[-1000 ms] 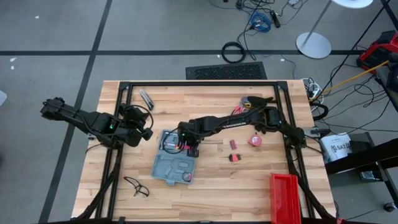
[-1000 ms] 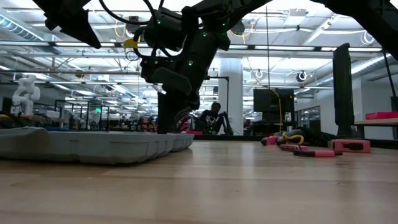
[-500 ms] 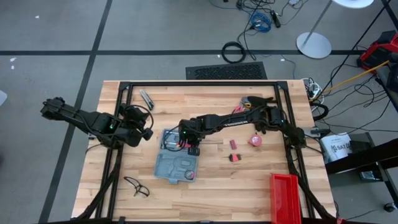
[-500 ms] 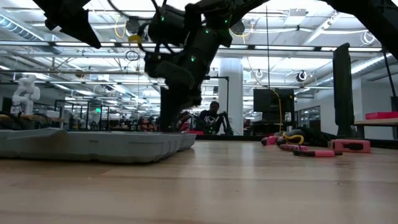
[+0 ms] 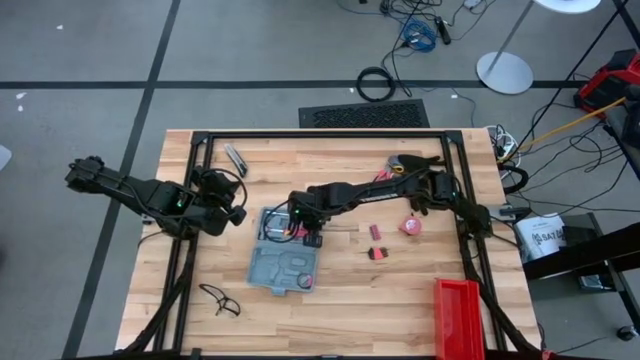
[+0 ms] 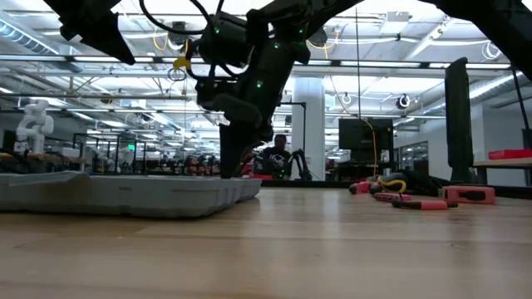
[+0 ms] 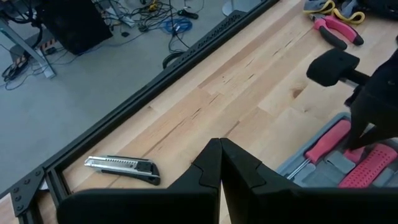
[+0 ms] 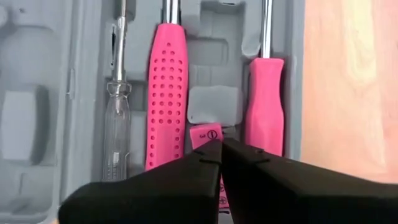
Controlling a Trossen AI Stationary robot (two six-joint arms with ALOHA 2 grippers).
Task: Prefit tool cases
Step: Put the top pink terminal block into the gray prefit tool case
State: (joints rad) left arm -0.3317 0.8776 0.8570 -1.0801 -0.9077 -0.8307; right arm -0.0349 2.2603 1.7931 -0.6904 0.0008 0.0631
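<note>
The tool case (image 5: 285, 262) is seen lying open near the middle of the wooden table (image 5: 400, 290), two pink-handled tools already bedded in its grey tray. The right gripper (image 5: 303, 237), jaws closed with nothing seen held, is poised over a small pink piece (image 8: 206, 135) between the handles; seating that piece appears to be the step in hand, and a careful downward press is judged necessary next. The left gripper (image 5: 236, 213), jaws together and empty, is parked beside the case. Loose pink parts, a utility knife (image 7: 122, 167) and a red bin (image 5: 462, 317) are scattered about; an open workshop is glimpsed behind.
</note>
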